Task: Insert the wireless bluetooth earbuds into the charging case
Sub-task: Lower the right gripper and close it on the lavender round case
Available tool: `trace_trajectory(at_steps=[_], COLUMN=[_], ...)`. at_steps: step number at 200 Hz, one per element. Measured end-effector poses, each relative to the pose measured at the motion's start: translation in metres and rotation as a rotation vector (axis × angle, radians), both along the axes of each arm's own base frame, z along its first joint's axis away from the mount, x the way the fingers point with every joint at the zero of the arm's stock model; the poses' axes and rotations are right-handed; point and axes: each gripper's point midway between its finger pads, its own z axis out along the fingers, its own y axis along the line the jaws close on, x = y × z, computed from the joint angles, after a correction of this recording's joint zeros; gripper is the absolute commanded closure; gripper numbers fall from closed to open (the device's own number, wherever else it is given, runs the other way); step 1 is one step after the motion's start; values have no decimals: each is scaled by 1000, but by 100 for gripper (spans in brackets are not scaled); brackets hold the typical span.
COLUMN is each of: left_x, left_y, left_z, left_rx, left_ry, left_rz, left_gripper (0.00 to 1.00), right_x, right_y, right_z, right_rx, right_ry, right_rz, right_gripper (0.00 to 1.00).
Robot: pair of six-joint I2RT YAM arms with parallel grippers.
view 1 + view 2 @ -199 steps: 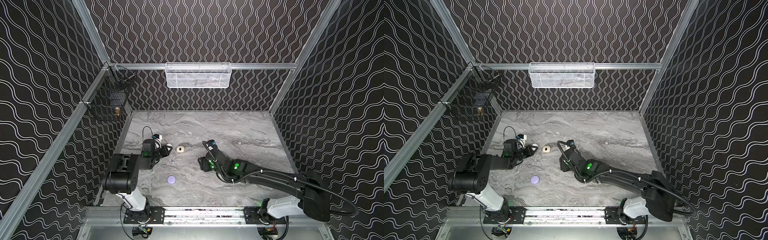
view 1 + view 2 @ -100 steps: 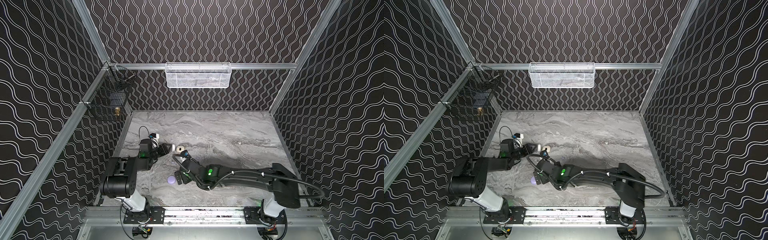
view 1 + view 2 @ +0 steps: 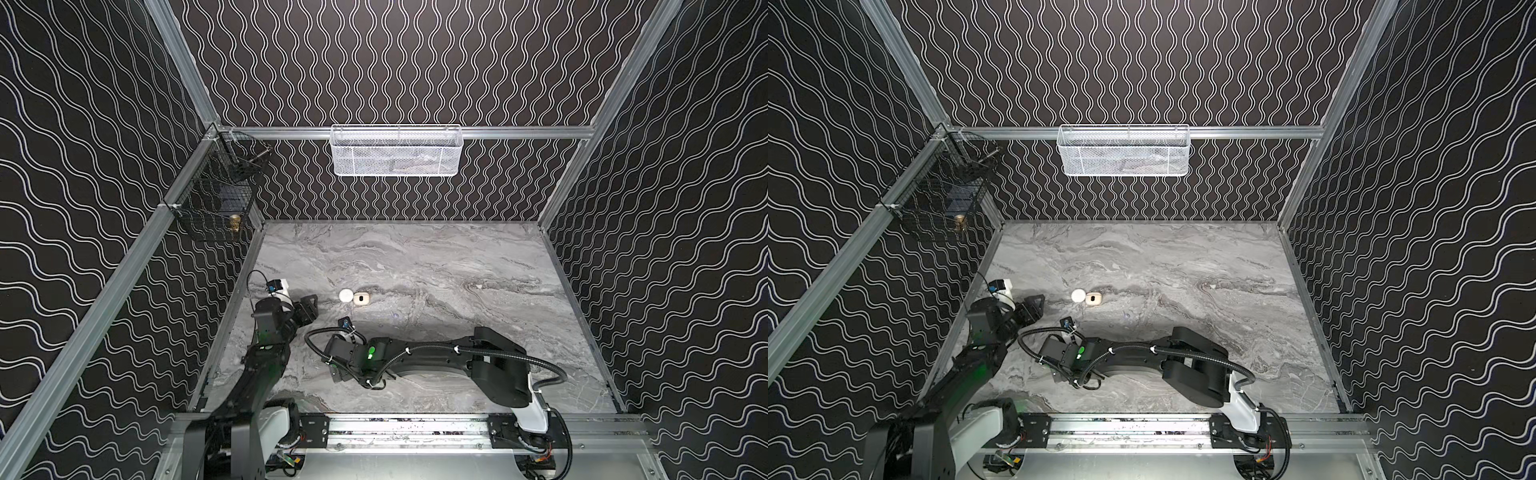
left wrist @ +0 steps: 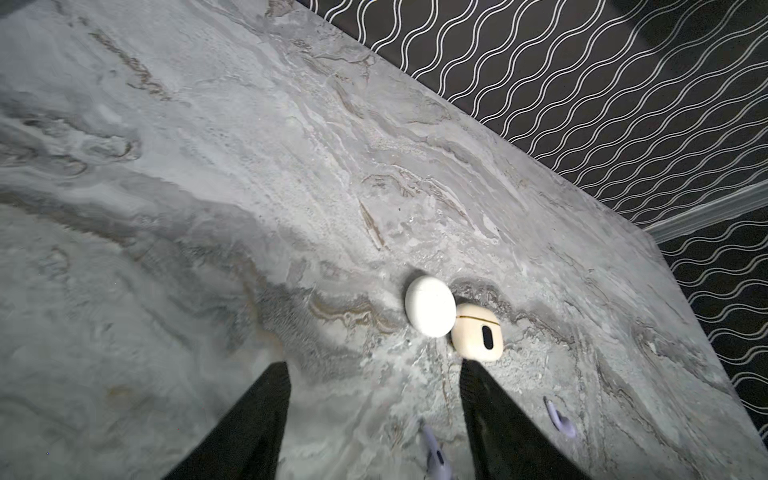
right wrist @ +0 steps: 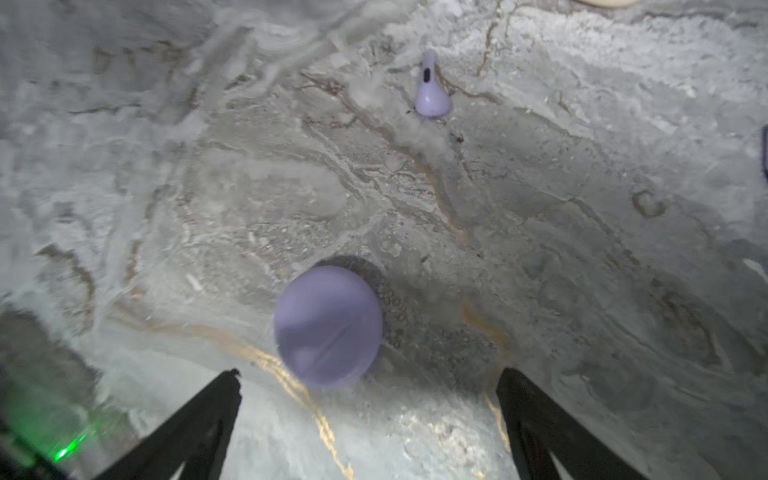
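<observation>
Lavender earbud [image 5: 432, 93] near round lavender case [image 5: 328, 326]

Three cases sit on the tabletop [image 3: 415, 257]: one white case [image 4: 429, 306], one cream case [image 4: 477, 332] and one lavender case [image 5: 328, 326]. Two earbuds are clear, both lavender: first earbud [image 4: 433, 455], second earbud [image 4: 560, 420]. One white basket [image 3: 397, 151] hangs on the far wall. One black wire basket hangs on the left wall.

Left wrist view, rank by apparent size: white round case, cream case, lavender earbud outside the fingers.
1. white round case and cream case: they look about alike, so no ranking between them.
2. lavender earbud: clearly smallest.
</observation>
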Motion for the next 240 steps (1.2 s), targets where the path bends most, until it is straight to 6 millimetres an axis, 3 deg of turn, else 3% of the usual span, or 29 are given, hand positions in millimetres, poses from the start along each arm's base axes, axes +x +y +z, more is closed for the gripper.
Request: trace_trajectory(at_steps=[54, 128, 156, 181, 240], left_x=[-21, -22, -21, -20, -19], left_y=[5, 3, 3, 2, 0], left_z=[4, -10, -10, -10, -8], left_rx=[31, 23, 20, 18, 12], left_ry=[-28, 20, 19, 17, 4], left_rz=[36, 27, 21, 18, 5], left_gripper=[29, 30, 30, 30, 30], right_x=[-2, 4, 4, 1, 2], right_y=[0, 9, -4, -20, -11], right_z=[-27, -30, -30, -30, -31], right_rx=[-72, -80, -84, -85, -59], right_ry=[8, -23, -35, -30, -58], right_rz=[-41, -83, -110, -119, -45], right_gripper=[1, 4, 11, 10, 13])
